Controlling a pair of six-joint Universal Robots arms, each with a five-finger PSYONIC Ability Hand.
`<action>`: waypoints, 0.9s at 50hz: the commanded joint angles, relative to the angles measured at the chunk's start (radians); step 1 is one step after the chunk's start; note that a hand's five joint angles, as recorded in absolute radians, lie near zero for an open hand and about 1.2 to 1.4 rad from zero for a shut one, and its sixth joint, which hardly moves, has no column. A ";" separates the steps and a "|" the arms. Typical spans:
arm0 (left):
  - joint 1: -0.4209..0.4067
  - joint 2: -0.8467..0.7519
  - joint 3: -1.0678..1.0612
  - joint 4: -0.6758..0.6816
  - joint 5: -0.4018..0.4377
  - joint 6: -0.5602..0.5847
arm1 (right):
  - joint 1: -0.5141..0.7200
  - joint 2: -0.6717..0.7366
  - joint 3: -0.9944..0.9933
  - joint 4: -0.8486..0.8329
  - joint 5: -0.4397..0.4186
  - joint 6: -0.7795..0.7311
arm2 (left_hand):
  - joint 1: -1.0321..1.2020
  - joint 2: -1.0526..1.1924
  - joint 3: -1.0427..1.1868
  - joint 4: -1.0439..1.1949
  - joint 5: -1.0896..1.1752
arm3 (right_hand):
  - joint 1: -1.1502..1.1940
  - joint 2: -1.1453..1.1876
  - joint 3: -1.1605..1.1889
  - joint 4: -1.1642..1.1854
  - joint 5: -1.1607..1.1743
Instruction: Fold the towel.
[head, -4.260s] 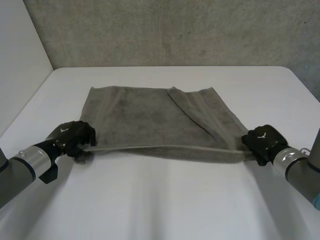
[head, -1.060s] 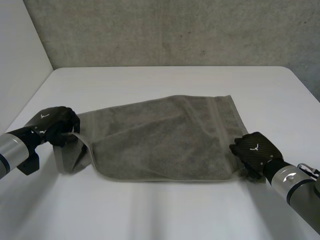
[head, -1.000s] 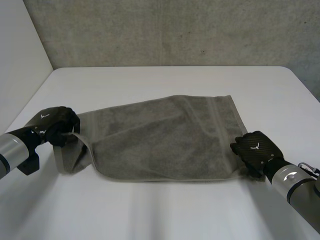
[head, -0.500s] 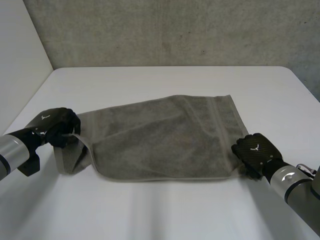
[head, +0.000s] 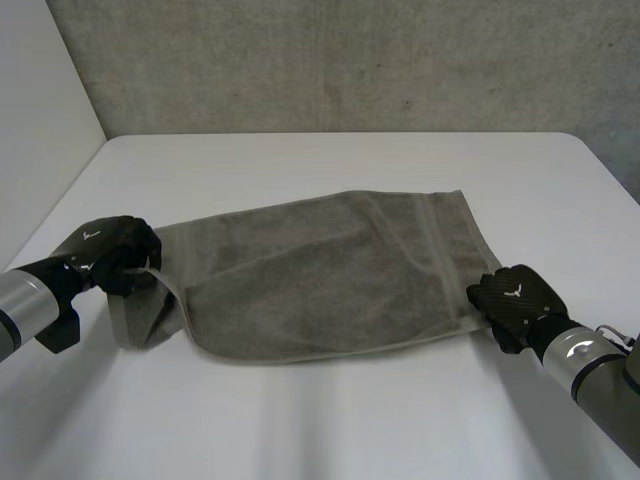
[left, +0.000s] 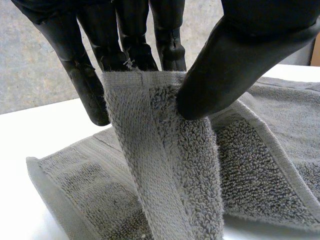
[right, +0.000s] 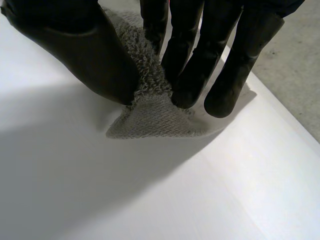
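Head view shows the right hand (head: 513, 298) pinching a corner of the grey towel (head: 320, 270) between thumb and fingers, the corner's tip resting on the white tabletop (head: 330, 420) under its fingertips. The left hand (head: 112, 256) grips the opposite end, raised so a strip of cloth droops from its fingers. Between the hands the towel lies doubled and rumpled, spreading away beyond them.

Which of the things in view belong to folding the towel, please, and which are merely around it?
Part of the job: the grey terry towel; the black left hand, pinching its left end; the black right hand, pinching its near right corner.
Merely there: the white table; the grey concrete wall.
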 joint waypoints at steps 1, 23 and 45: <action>0.001 0.011 0.000 -0.009 0.000 -0.008 | -0.009 -0.090 -0.013 0.047 0.015 0.063 | 0.108 0.045 0.045 0.032 0.087 | 0.084 0.073 0.079 0.057 0.073; -0.025 0.266 -0.057 -0.027 0.041 -0.164 | -0.235 -0.481 -0.236 0.694 -0.098 0.049 | 0.108 0.045 0.045 0.032 0.087 | 0.084 0.073 0.079 0.057 0.073; -0.078 -0.117 0.312 -0.029 0.034 -0.167 | -0.020 0.108 -0.717 0.719 0.067 0.026 | 0.108 0.045 0.045 0.032 0.087 | 0.084 0.073 0.079 0.057 0.073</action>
